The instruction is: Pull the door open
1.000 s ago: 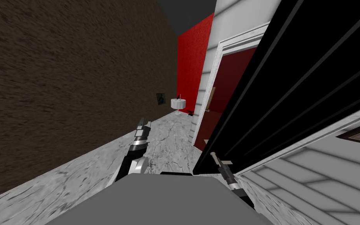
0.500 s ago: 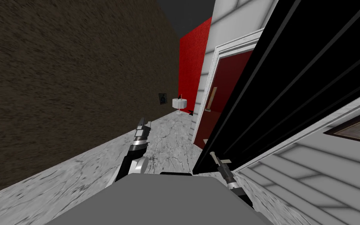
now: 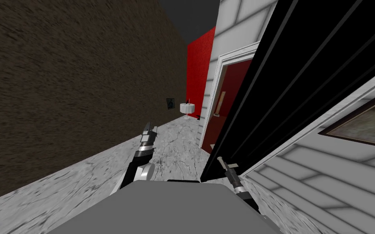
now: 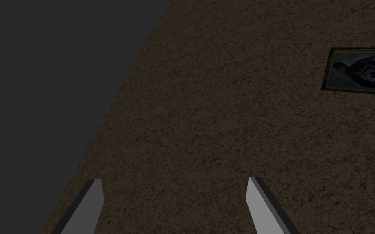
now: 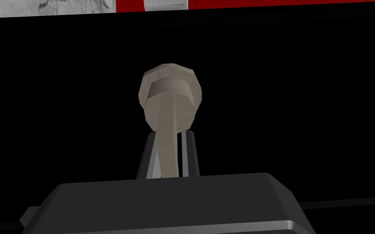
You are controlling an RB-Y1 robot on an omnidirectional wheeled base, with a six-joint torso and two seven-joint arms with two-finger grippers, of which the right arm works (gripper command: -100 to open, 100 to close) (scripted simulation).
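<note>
Black door (image 3: 304,81); handle (image 5: 169,101) half-hides right hand (image 5: 170,135).

Head: roughly upright, along the hallway beside the black door (image 3: 304,61).
Left wrist: toward the brown wall (image 4: 223,142).
Right wrist: close on the handle (image 5: 169,105).
Shared with head: door, wall.

A home's narrow hallway: grey marbled floor (image 3: 174,146) between a rough brown wall (image 3: 68,89) bearing a small framed picture (image 3: 170,103) and a white panelled wall (image 3: 325,191) with a black door (image 3: 304,73); a small round white table (image 3: 186,108) stands by the red end wall (image 3: 199,69).
</note>
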